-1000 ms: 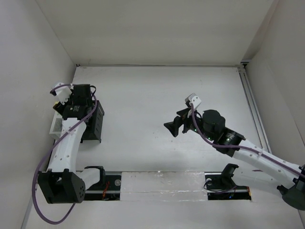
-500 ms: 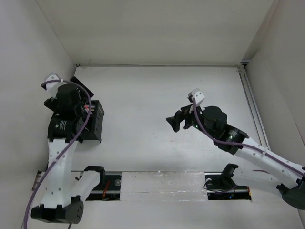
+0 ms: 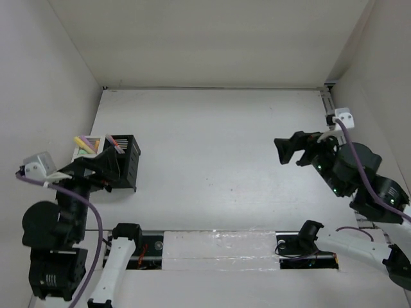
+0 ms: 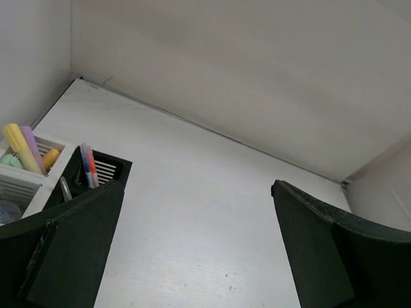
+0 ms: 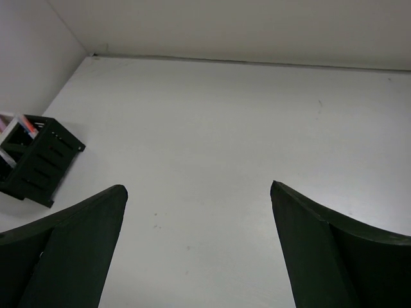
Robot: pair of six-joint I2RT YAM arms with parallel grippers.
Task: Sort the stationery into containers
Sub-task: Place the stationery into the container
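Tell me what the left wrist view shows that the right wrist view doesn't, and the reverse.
Left wrist only: yellow, purple and orange highlighters standing in the white organiser, and pens upright inside the black holder. Right wrist only: the holder's slatted outer walls, seen from the side. Both: the black holder, bare table, the back wall, and open fingers holding nothing, the left tool in one view, the right tool in the other.
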